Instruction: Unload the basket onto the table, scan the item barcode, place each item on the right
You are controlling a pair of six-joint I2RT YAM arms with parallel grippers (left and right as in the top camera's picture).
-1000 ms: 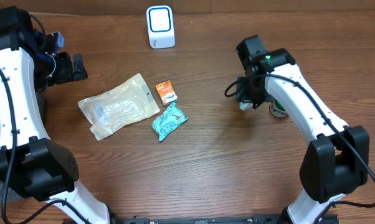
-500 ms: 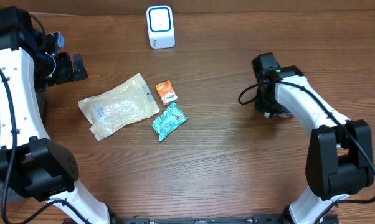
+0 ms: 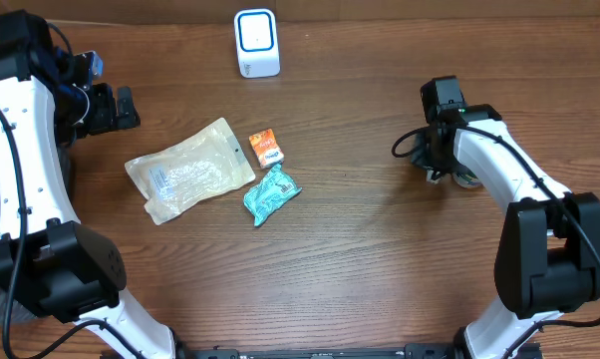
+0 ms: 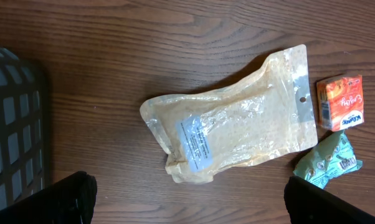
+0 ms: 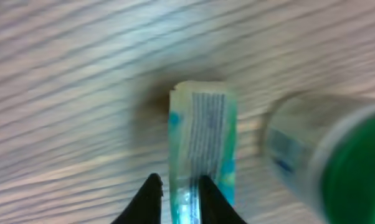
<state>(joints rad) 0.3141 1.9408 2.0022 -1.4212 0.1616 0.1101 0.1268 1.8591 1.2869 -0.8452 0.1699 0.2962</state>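
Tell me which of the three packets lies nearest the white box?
The small orange carton; the teal crinkled packet and the large clear plastic pouch lie farther from that white box.

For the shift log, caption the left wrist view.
Clear pouch lies flat on wooden table, orange box and teal packet beside it.

Robot lab tabletop, wooden table [image 3: 340,249], white barcode scanner [image 3: 256,42]

left arm [image 3: 6,140], right arm [image 3: 494,165]: white shells | joints black | cables black | jaws black
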